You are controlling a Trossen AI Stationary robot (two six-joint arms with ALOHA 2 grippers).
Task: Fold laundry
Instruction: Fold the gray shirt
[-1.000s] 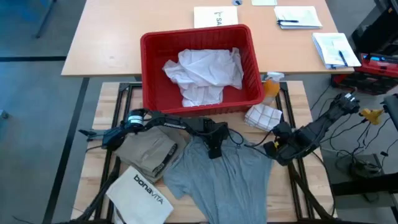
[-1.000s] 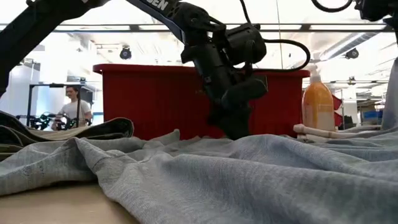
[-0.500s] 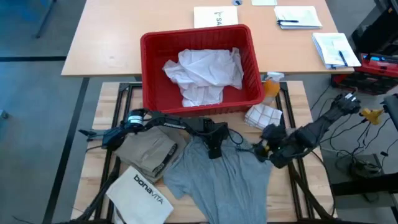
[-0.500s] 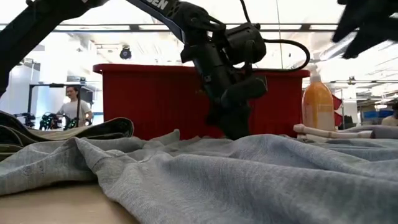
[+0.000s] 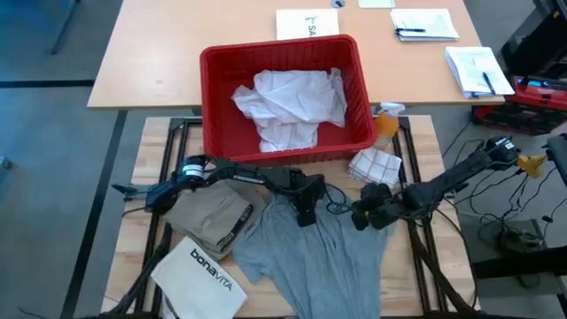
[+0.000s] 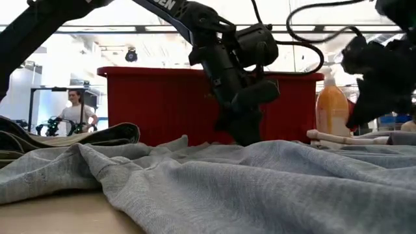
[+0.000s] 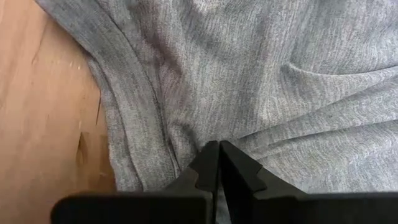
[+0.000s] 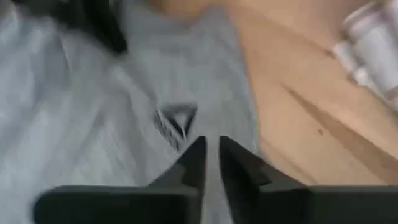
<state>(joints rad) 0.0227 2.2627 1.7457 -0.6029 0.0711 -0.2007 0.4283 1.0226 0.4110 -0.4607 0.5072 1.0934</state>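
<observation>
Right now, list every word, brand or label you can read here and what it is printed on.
"bonavita": on the white bag at the table's near left corner.
"SA", cut off by the red basket: on the white sheet behind it.
"EN", end of a longer word: on the left arm, low view.
Papers at the far right: too small to read.
Small dark mark on the grey T-shirt: blurred.

**Wooden counter in a bright workshop**

A pale wooden counter abuts a larger tan desk strewn with papers. Grey floor surrounds both. In the low view, ceiling lights shine and a person stands far behind.
</observation>
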